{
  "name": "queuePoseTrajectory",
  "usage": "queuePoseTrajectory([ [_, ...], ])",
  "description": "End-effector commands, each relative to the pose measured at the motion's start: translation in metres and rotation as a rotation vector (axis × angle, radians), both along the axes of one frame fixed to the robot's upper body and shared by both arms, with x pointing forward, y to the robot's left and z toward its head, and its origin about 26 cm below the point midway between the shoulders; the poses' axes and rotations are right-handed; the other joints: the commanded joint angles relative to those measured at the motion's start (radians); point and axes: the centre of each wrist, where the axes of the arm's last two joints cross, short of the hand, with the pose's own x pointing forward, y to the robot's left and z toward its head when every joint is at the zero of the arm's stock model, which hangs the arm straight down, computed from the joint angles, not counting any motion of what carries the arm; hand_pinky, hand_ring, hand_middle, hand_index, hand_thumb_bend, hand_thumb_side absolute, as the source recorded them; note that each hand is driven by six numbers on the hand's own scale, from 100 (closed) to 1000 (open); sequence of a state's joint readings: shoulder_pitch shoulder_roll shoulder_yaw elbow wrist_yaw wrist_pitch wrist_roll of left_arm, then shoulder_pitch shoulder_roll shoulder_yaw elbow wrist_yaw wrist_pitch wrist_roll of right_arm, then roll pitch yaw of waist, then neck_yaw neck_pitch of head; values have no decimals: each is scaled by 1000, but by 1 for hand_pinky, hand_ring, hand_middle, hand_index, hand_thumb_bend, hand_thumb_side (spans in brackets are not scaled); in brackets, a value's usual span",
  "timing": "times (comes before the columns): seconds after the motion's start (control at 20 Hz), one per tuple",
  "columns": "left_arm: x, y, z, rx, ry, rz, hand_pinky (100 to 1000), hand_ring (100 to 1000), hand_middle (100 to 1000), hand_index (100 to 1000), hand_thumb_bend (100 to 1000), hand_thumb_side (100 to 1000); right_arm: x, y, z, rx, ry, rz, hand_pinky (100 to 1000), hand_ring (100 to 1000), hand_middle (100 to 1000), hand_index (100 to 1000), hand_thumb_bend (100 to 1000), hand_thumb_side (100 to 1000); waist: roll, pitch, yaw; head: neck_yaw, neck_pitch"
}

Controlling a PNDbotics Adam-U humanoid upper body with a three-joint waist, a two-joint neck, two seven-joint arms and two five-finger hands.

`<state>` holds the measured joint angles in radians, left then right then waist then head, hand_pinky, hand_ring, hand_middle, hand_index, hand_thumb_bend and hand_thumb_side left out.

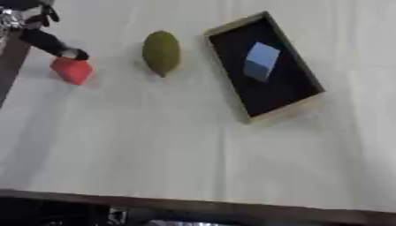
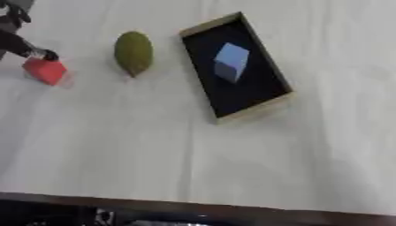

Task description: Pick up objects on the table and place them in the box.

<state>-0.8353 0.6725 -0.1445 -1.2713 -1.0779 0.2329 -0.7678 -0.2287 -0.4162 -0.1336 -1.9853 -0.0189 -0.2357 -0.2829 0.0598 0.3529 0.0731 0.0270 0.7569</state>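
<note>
Reaching in at upper left, my left hand (image 1: pixel 48 40) is by a red block (image 1: pixel 72 70); I can't tell whether it has a grip on it. An oval green fruit (image 1: pixel 161 53) lies mid-frame beside a wood-rimmed box (image 1: pixel 284 112) holding a blue cube (image 1: pixel 260 61).

We see a red block (image 1: pixel 72 70), an olive-green fruit (image 1: pixel 161 52), a pale blue cube (image 1: pixel 260 61), a black-lined tan box (image 1: pixel 287 112), and a white tabletop (image 1: pixel 178 145).

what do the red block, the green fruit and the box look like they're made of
Red block: matte, flat-faced, uniform colour; probably foam or painted wood, hard to tell.
Green fruit: dull olive skin, smooth oval shape; could be real or plastic.
Box: pale rim looks like unfinished wood, with a dark matte lining inside.
</note>
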Motion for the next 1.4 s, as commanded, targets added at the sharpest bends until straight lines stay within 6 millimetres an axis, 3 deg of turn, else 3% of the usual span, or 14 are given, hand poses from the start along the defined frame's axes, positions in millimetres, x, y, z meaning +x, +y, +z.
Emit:
queuePoseTrajectory([
  [0.05,-5,17,12,22,-1,32,889,837,709,843,750,671,-2,-2,8,-17,-23,-4,877,822,600,880,100,641,-1,-26,2,5,5],
  [0.9,7,10,-15,-19,59,42,853,793,651,748,724,794,-2,-1,6,-8,-13,-2,878,824,597,881,100,641,-8,-23,-7,21,2],
  [1.4,11,5,-23,-27,68,42,846,777,639,669,671,703,-2,0,5,-1,-10,0,879,822,593,881,100,641,-10,-21,-13,23,-1],
])
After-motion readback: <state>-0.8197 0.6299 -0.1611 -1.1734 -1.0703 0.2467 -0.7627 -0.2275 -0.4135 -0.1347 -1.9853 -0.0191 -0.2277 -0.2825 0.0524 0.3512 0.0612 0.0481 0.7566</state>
